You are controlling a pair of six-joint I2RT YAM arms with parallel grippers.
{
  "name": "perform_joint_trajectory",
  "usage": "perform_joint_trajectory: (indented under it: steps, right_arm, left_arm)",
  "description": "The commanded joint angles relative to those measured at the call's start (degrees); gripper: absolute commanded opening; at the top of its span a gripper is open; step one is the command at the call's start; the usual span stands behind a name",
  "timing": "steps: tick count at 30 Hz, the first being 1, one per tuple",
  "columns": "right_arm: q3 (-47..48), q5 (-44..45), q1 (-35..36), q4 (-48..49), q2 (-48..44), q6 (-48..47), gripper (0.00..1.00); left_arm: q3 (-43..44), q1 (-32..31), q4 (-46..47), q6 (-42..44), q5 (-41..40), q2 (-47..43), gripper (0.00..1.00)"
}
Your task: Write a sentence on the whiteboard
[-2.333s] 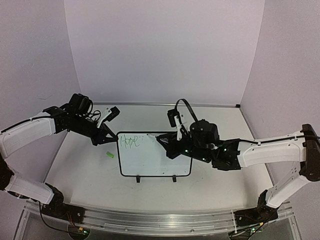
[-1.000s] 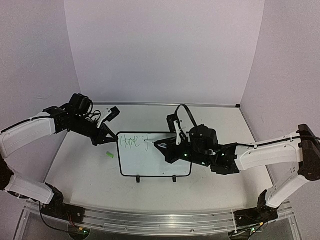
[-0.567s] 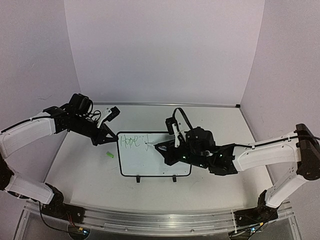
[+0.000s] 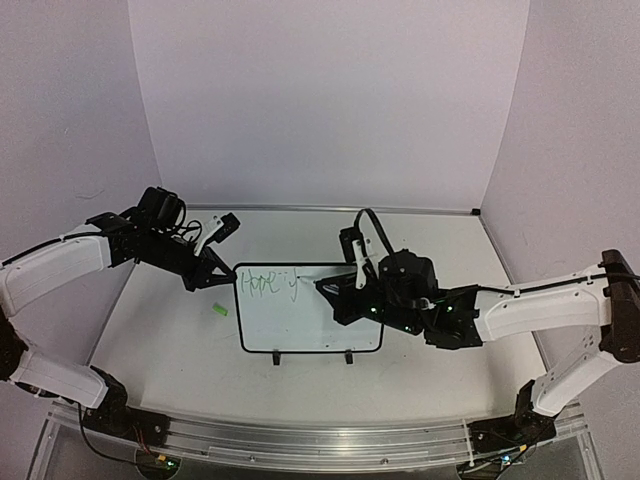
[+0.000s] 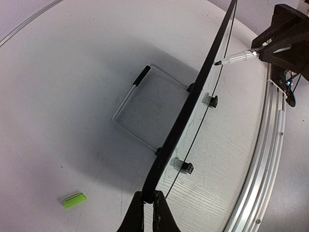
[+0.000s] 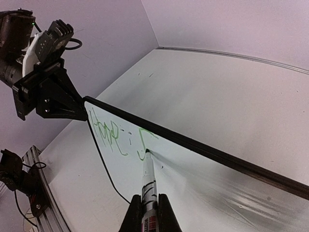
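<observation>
The whiteboard (image 4: pixel 300 320) stands tilted on its wire stand mid-table, with its two black feet clips at the near edge. The sentence (image 4: pixel 262 282) reads "Hope" plus the first strokes of another letter (image 6: pixel 145 145), in light green along the top. My left gripper (image 4: pixel 218 277) is shut on the board's left edge (image 5: pixel 147 193). My right gripper (image 4: pixel 330 300) is shut on a white marker (image 6: pixel 148 186), and its tip touches the board at the new letter. The marker also shows in the left wrist view (image 5: pixel 236 57).
A small green marker cap (image 4: pixel 219 310) lies on the table left of the board, also in the left wrist view (image 5: pixel 74 200). The wire stand (image 5: pixel 140 108) sits behind the board. An aluminium rail (image 4: pixel 300 440) runs along the near table edge.
The right gripper drew the first green strokes of a new letter after "Hope". The left arm stayed still, holding the board.
</observation>
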Motion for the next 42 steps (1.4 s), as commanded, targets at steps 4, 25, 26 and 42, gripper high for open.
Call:
perform_joint_trajectory:
  steps: [4, 25, 26, 42]
  right_arm:
    - [-3.8, -0.3, -0.6, 3.8, -5.4, -1.2, 0.0]
    - [-0.5, 0.4, -0.6, 2.0, -0.6, -1.3, 0.0]
    - [-0.3, 0.2, -0.6, 1.7, -0.4, -1.3, 0.0]
    - [-2.5, 1.3, -0.5, -3.8, -2.6, 0.6, 0.0]
  left_arm:
    - [0.9, -0.4, -0.8, 1.3, -2.5, -0.4, 0.0]
    - [0.8, -0.4, -0.8, 1.2, -2.5, -0.2, 0.0]
    - [0.7, -0.4, -0.8, 1.2, -2.5, -0.2, 0.0]
    - [0.7, -0.4, -0.9, 1.2, -2.6, -0.2, 0.0]
